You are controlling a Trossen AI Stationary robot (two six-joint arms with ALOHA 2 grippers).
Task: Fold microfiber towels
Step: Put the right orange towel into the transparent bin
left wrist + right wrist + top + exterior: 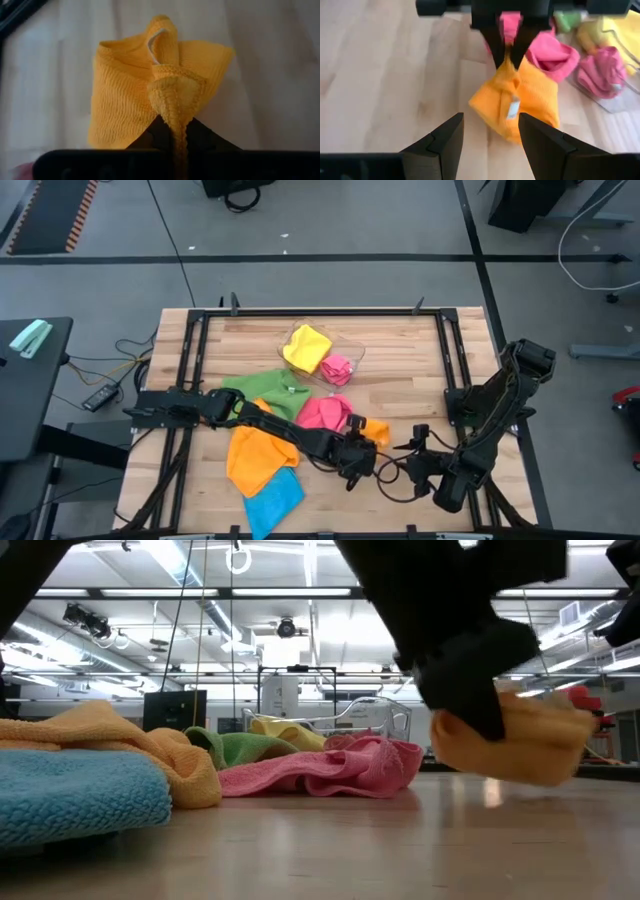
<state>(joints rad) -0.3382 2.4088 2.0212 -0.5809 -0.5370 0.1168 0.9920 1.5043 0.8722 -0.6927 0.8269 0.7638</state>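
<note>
A small orange towel hangs bunched from my left gripper, which is shut on it near the table's front right; it also shows in the low view. My right gripper stands open a little to the towel's right, with nothing between its fingers. Left of them on the table lie a pink towel, a green towel, a bigger orange towel and a blue towel. My left gripper pinches a bunched, hemmed edge at the top of the orange towel between its two fingers. The fingers slant down from the table's left. The towel hangs slack below them in a lump; whether its lower end touches the table I cannot tell.
A clear plastic tray at the back middle holds a yellow towel and a pink one. Bare wood lies at the far right. Black frame rails run along the table's sides.
</note>
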